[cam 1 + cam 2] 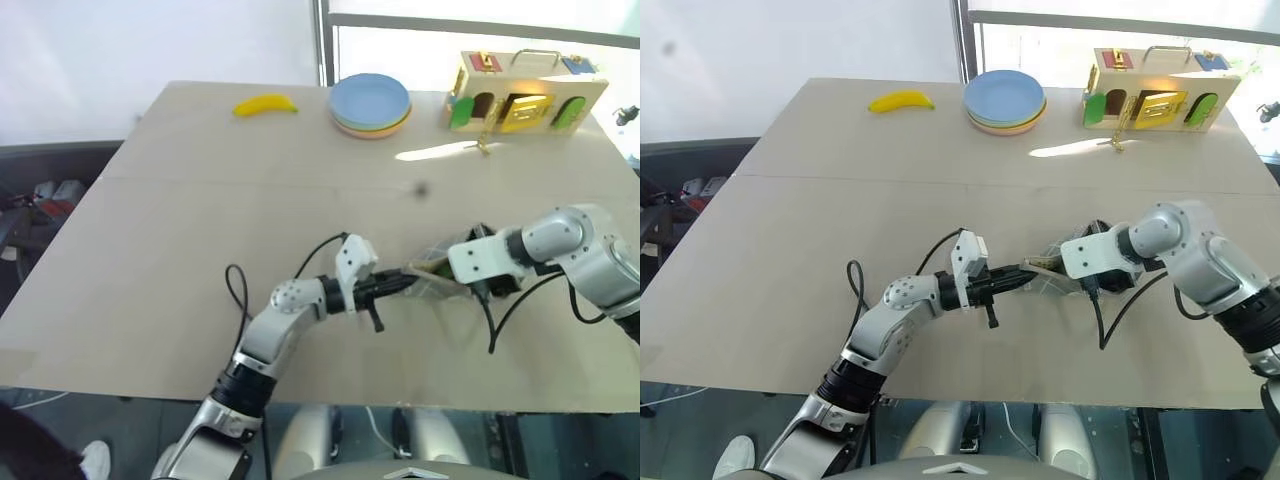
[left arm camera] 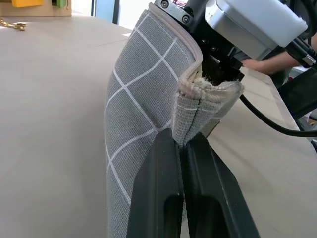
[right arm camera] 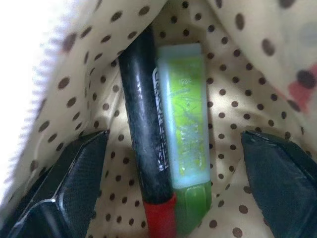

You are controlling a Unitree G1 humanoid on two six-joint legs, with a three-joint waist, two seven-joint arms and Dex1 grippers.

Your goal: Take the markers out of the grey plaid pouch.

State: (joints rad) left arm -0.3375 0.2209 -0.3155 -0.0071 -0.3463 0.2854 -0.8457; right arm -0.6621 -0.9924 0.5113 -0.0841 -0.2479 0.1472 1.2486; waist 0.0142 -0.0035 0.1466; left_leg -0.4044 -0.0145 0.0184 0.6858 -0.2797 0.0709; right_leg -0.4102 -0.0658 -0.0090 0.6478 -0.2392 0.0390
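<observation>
Markers (image 3: pixel 166 134): two, one black with a red end, one light green, lying side by side inside the pouch, between the right gripper's spread fingers (image 3: pixel 74 183), touching neither.

Grey plaid pouch (image 2: pixel 143 109): held up off the table (image 1: pixel 200 220) between both grippers; tan dotted lining exposed.

Left gripper (image 2: pixel 184 163): clenched on the pouch's end seam.

Right gripper (image 3: pixel 176 183): released, jaws wide, reaching into the pouch's mouth.

Beyond the grippers, well apart: banana (image 1: pixel 265 104), stacked plates (image 1: pixel 370 103), wooden latch box (image 1: pixel 525 95).
</observation>
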